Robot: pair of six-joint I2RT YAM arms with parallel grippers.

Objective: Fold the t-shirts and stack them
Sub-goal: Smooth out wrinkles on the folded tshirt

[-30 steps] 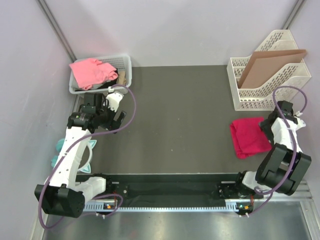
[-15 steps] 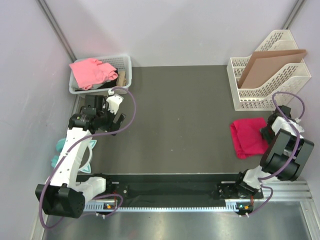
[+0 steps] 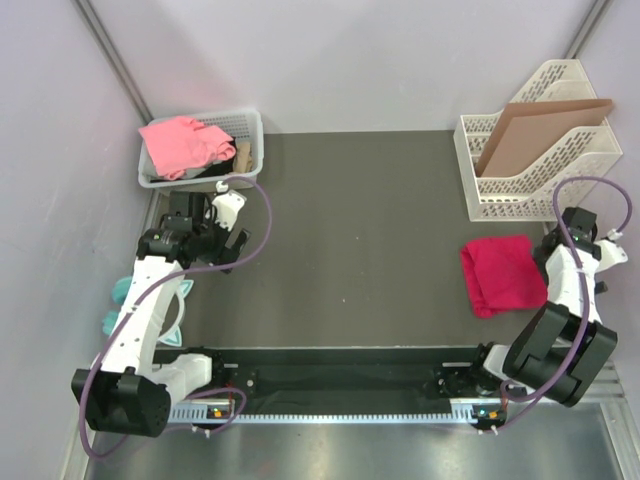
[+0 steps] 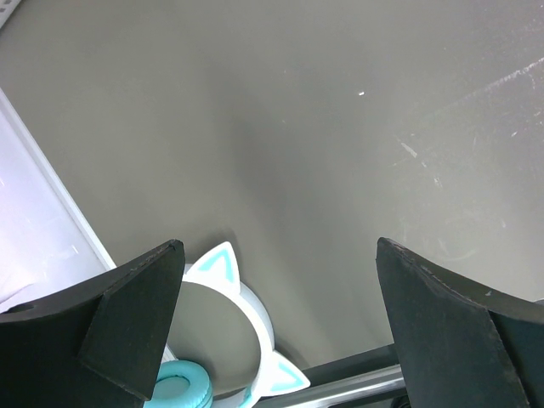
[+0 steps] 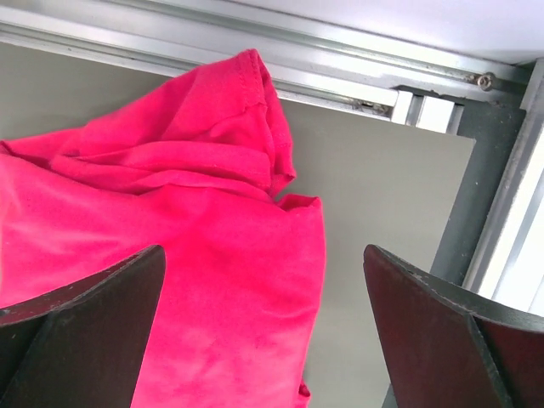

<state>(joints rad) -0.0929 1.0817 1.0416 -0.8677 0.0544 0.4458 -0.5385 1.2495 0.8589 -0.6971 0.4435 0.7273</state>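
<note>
The crimson-red t-shirt (image 3: 500,272) lies bunched and roughly folded on the dark table at the right. In the right wrist view it (image 5: 170,280) fills the left half, under and between the fingers. My right gripper (image 3: 574,240) (image 5: 264,255) is open and empty, just right of the shirt's edge. The salmon-pink t-shirt (image 3: 180,145) lies crumpled in the white basket (image 3: 252,128) at the back left. My left gripper (image 3: 228,250) (image 4: 276,246) is open and empty, in front of the basket, over bare table.
A white file rack (image 3: 520,185) holding a brown cardboard sheet (image 3: 540,125) stands at the back right. Teal cat-ear headphones (image 3: 125,300) (image 4: 229,323) lie at the left table edge by the left arm. A black rail (image 3: 340,365) runs along the near edge.
My right gripper has moved slightly right, still by the crimson shirt's right edge. The left gripper has shifted only slightly. Both shirts lie as before.
</note>
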